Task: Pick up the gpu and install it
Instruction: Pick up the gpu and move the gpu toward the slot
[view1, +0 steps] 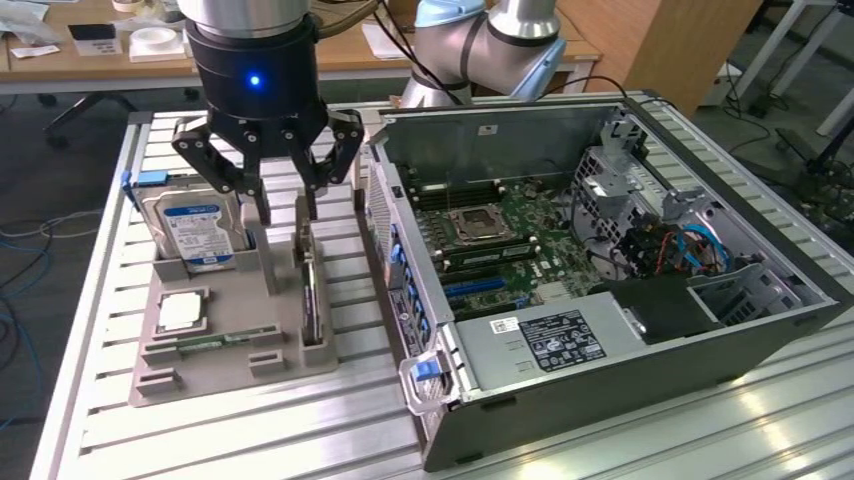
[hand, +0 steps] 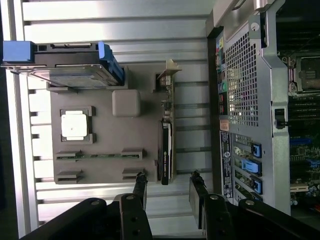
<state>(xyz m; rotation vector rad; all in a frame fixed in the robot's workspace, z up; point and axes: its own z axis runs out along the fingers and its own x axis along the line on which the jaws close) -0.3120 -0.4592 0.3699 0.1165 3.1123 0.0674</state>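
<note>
The end effector (view1: 286, 215) hangs partly open and empty just above the gpu (view1: 310, 290). The gpu stands on edge in the tray (view1: 200, 370), its long axis along the tray's edge nearest the computer case (view1: 601, 380). Its bracket seems to point toward the hard drive (view1: 198, 230) end.

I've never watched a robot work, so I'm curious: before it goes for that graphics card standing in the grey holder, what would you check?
1. Jaws open and empty: ok.
2. GPU standing on edge in the grey holder: ok.
3. Jaws above the GPU, one to each side of its line: ok.
4. Hard drive apart from the GPU: ok.
5. Computer case open, motherboard exposed: ok.
6. Card slot free: cannot tell.
</note>
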